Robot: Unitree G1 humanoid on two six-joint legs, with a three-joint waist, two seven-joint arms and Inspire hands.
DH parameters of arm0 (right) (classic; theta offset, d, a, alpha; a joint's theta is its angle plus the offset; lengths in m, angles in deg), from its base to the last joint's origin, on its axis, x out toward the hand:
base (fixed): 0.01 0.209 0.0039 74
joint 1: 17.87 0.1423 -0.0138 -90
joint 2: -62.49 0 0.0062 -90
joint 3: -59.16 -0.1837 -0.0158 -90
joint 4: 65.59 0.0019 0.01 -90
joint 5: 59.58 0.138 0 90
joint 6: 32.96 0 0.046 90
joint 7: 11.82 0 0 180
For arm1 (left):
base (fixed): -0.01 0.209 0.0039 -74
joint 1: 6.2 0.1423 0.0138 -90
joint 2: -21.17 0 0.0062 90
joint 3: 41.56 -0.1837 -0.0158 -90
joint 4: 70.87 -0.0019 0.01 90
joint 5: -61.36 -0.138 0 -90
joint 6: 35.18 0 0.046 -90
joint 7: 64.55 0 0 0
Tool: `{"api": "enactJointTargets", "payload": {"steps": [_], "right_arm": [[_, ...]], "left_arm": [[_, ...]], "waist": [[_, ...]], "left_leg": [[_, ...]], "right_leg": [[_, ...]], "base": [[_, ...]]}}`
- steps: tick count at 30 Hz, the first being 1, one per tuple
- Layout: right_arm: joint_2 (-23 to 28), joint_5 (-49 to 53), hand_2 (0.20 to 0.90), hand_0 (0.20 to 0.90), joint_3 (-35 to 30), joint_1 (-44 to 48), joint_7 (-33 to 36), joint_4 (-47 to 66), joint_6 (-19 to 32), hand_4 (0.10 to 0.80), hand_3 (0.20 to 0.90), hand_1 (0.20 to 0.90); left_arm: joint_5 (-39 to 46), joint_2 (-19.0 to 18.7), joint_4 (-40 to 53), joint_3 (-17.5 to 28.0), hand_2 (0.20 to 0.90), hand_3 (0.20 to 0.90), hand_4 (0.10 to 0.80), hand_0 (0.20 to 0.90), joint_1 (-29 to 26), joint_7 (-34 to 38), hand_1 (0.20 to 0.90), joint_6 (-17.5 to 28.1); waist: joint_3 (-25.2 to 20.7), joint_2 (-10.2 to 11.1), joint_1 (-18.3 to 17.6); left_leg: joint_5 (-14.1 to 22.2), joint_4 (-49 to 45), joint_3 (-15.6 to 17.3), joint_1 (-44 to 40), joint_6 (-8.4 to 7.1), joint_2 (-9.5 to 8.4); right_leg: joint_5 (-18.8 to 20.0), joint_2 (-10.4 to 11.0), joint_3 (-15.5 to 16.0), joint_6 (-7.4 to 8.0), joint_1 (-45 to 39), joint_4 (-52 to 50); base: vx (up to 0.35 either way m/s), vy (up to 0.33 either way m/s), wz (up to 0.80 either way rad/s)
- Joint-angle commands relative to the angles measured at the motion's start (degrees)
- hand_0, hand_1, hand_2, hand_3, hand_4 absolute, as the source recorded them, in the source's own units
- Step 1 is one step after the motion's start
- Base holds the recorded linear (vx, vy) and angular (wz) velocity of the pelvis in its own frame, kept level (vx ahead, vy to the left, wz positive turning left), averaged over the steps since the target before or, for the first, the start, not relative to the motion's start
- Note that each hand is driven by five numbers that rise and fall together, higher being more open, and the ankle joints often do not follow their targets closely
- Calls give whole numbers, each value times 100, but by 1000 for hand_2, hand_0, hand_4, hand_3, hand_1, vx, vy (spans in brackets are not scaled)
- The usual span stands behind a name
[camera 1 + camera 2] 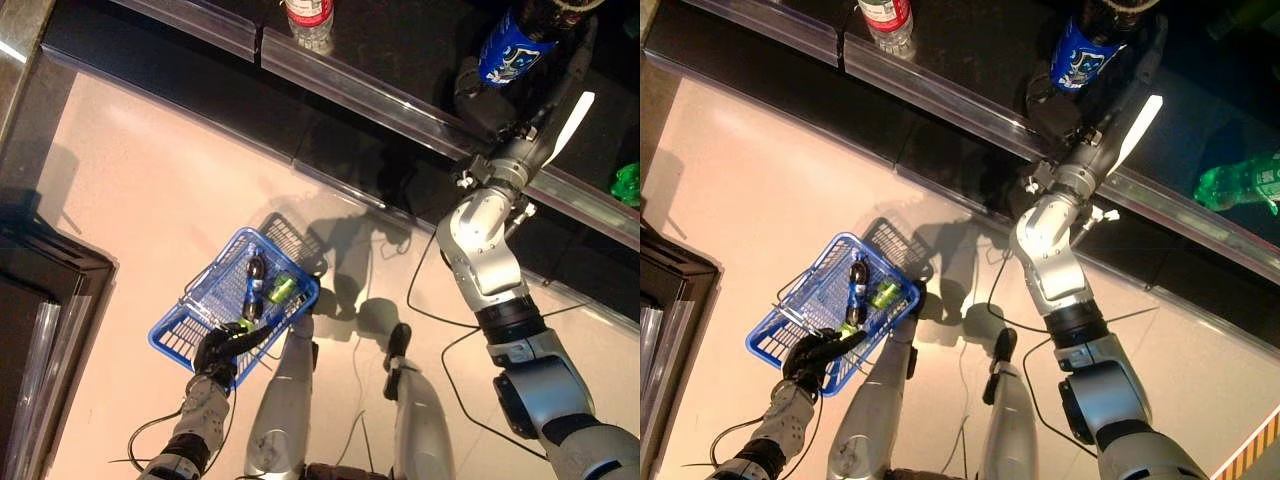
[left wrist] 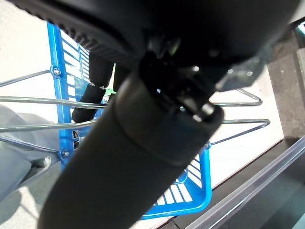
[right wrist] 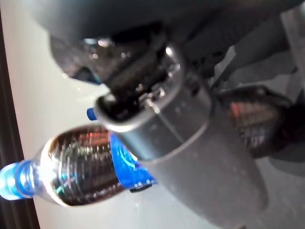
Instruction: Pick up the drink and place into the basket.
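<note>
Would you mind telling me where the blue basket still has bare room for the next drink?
The blue basket is bare in the half toward its far left rim. The side by the robot's legs is crowded: a dark bottle and a green bottle lie there. The left hand grips the basket's handles. The right hand is up at the blue-labelled bottle.

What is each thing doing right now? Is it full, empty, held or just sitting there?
Basket: holds drinks, handle gripped by left hand.
Blue-label bottle: on shelf, right hand at it; grip unclear.
Clear bottle: on shelf, untouched.
Green bottle: lying on shelf.
</note>
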State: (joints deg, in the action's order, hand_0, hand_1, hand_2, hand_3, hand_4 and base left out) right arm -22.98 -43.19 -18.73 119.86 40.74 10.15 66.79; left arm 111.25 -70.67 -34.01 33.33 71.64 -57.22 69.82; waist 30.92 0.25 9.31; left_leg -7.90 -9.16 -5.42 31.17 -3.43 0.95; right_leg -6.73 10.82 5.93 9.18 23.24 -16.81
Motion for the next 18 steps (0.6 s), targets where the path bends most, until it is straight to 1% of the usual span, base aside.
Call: {"api": "enactJointTargets", "payload": {"steps": [1,5,9,12,13,14,15,16,17,18], "right_arm": [[756,-185,900,900,-294,758,75,382,228,800,900,900],[904,192,900,900,-327,933,104,209,324,800,900,900],[964,386,900,900,-327,1070,129,146,269,800,900,900],[1039,655,900,900,-348,1146,117,-26,328,800,900,900],[1073,755,698,698,-373,1186,122,-143,347,564,664,698],[1100,823,596,596,-389,1213,128,-208,334,446,546,596],[1115,894,509,509,-393,1235,127,-278,346,344,444,509],[1130,947,328,328,-396,1258,100,-351,377,133,233,328],[1159,1021,300,300,-390,1278,55,-466,374,100,200,300],[1162,1028,300,300,-388,1282,51,-477,372,100,200,300]], "left_arm": [[-16,205,407,-258,300,200,100,300,350,-132,300,180],[-7,112,469,-269,300,200,100,300,355,-128,300,82],[21,61,470,-276,300,200,100,300,363,-153,300,61],[29,38,495,-261,300,200,100,300,376,-159,300,62],[34,22,507,-270,300,200,100,300,382,-160,300,69],[26,14,520,-269,300,200,100,300,381,-155,300,64],[30,2,523,-281,300,200,100,300,372,-145,300,64],[28,-7,517,-281,300,200,100,300,367,-148,300,61],[40,-29,516,-289,300,200,100,300,370,-150,300,61],[43,-30,517,-290,300,200,100,300,370,-151,300,60]], "waist": [[-113,-102,84],[-113,-59,114],[-113,-25,136],[-113,-10,148],[-113,-4,158],[-113,1,162],[-113,7,166],[-113,10,171],[-113,16,178],[-113,15,179]], "left_leg": [[362,-248,-239,-59,236,-103],[376,-297,-249,-5,243,-110],[400,-340,-275,26,248,-113],[407,-339,-279,30,253,-111],[409,-330,-276,29,257,-117],[412,-334,-279,38,259,-123],[414,-338,-279,48,258,-124],[415,-343,-279,53,258,-125],[419,-347,-281,57,259,-129],[419,-347,-282,58,259,-130]], "right_leg": [[936,21,111,-350,262,225],[951,21,143,-328,289,206],[949,16,165,-323,316,178],[951,11,174,-318,328,167],[955,11,183,-314,323,176],[957,11,188,-310,330,174],[959,13,194,-307,335,176],[961,15,197,-305,335,177],[964,19,202,-302,334,181],[964,20,203,-302,334,181]], "base": [[0,0,0],[0,0,0],[0,0,0],[0,0,0],[0,0,0],[0,0,0],[-6,-4,4],[-2,-4,8],[1,-2,10],[3,-1,15]]}}
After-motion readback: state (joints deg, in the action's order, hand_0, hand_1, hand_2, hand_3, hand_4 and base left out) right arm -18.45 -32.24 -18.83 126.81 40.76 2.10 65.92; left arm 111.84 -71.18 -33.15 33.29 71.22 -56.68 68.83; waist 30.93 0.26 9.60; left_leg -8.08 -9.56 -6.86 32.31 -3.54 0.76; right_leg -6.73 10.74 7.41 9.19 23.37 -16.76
